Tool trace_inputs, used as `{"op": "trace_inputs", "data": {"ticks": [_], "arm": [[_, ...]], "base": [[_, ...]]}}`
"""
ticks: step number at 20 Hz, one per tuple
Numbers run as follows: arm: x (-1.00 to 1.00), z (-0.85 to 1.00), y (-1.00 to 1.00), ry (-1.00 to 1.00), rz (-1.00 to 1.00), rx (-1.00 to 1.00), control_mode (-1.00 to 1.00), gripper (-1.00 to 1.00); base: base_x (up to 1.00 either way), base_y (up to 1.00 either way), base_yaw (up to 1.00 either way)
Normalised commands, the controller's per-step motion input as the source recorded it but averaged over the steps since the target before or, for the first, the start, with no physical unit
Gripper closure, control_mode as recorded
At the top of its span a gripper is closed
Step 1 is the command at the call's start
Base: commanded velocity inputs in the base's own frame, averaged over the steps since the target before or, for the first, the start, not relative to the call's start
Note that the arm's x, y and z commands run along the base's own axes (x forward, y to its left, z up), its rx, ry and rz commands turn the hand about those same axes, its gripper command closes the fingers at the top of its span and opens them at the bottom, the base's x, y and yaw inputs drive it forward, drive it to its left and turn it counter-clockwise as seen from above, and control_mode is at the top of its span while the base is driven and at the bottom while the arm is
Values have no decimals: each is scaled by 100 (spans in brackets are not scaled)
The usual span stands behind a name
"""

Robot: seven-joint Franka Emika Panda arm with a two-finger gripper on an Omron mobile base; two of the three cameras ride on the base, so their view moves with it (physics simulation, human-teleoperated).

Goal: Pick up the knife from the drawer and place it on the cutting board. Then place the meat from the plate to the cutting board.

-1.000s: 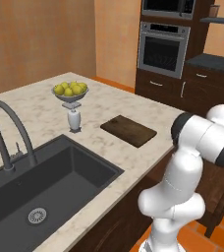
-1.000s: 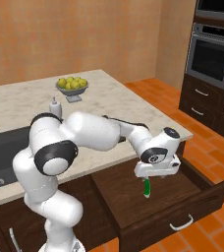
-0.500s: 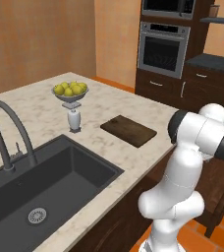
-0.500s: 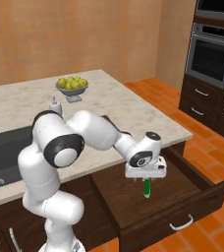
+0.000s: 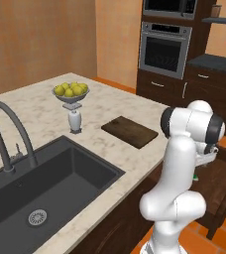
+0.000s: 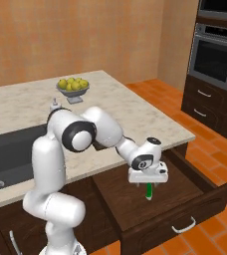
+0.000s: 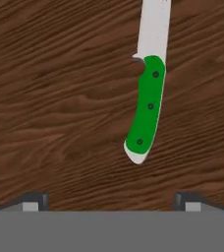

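Note:
The drawer stands pulled out below the counter, its white bar handle on the front. The knife lies flat on the drawer's wooden floor, green handle nearer my hand, pale blade pointing away. My gripper hovers just above the knife, open, the fingertips spread wide and touching nothing. The cutting board lies bare on the counter beyond the sink. The plate and the meat are out of view.
A grey bowl of yellow fruit stands on a pedestal behind the board. The black sink and its faucet take up the counter's left. Dark cabinets and an oven line the far wall.
My hand has swung a little toward the base and dropped lower into the drawer, ending over the knife. The knife has not moved.

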Motion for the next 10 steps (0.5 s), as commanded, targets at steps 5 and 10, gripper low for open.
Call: {"op": "trace_inputs", "data": {"ticks": [5,10], "arm": [[14,-49,-15,0,0,0,-100,-100],[11,-46,0,-7,0,0,-100,-100]], "base": [[0,0,0],[0,0,0]]}}
